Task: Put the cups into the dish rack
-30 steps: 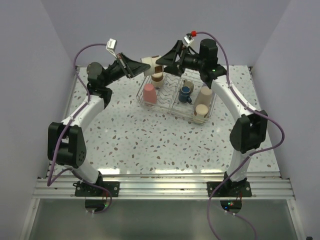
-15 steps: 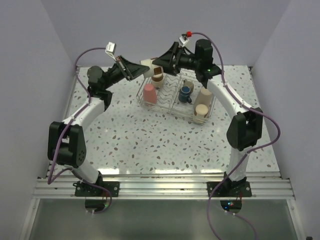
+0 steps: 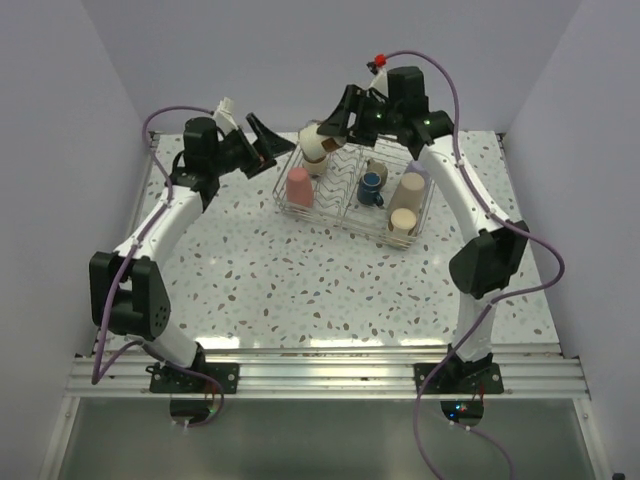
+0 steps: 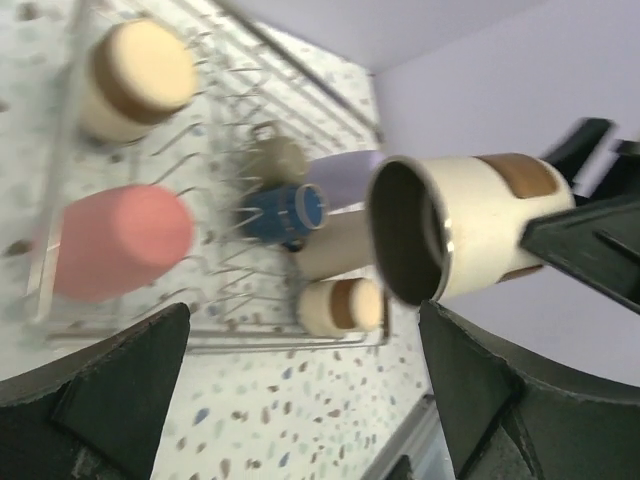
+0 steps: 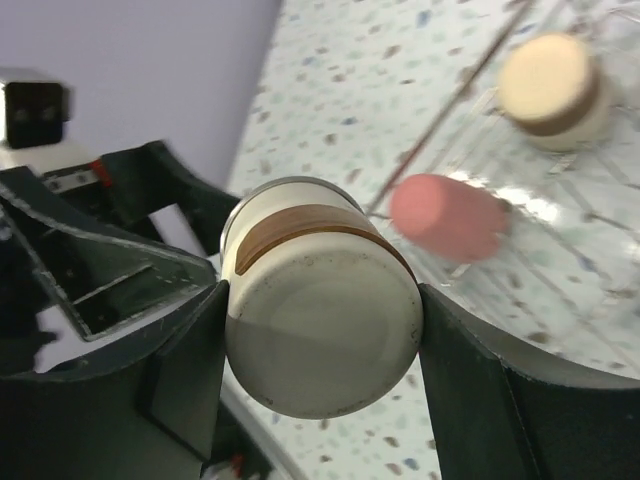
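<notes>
From above, a white speckled tabletop (image 3: 260, 270) sits between plain lavender walls (image 3: 90, 100). At its far side, over the far left corner of the silvery wire dish rack (image 3: 283, 205), the right gripper (image 3: 322, 135) clamps a cream cup with a brown band (image 3: 314, 150), and the left gripper (image 3: 265, 145) gapes wide just left of it. The left wrist view shows that cup lying sideways, dark mouth toward the camera, clear of the spread left fingers (image 4: 110, 400). The right wrist view shows its pale base pinched between the black right fingers (image 5: 190, 380), with a coral-pink tumbler (image 5: 450, 215) blurred in the rack beyond.
</notes>
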Robot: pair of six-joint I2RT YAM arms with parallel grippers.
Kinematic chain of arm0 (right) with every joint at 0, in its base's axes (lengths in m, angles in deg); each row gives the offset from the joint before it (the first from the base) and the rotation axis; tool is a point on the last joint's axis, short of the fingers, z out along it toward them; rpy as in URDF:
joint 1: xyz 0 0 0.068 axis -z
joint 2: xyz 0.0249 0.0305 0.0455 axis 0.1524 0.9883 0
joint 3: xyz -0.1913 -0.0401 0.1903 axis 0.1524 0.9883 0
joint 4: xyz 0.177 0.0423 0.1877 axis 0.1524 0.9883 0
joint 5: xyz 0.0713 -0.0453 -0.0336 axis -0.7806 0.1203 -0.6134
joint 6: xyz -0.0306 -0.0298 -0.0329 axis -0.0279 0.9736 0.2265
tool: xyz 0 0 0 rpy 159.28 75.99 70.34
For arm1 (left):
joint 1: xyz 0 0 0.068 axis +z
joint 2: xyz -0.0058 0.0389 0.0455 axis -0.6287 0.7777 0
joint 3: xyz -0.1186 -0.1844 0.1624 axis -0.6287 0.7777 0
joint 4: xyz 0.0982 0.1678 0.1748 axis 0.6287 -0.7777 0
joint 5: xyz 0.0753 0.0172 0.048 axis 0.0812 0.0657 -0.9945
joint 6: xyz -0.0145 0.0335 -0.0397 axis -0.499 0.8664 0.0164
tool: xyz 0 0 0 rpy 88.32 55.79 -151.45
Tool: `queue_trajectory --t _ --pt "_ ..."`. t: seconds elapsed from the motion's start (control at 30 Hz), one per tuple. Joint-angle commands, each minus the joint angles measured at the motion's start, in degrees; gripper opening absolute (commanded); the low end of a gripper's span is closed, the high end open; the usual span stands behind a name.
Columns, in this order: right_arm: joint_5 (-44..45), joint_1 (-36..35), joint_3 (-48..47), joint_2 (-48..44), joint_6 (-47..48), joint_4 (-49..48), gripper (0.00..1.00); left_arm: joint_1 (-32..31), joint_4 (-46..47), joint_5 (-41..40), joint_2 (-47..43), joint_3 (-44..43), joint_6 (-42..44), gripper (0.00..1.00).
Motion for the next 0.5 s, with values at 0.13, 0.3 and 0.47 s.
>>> queue_trajectory --t 0.13,0.3,0.47 --pt "31.49 -2.67 5.77 -4.42 19.76 16.29 0.00 2.22 -30.50 -21.36 -4.84 -3.55 15.76 1.00" --pt "39.86 -3.20 14.12 -6.00 21.09 14.45 0.00 2.22 -34.03 -28.06 -7.91 -3.55 19.90 1.00" --pt "41.80 -3.73 18.60 -6.44 21.71 12.87 0.00 2.57 -34.65 -30.53 -9.06 -3.46 21.66 1.00"
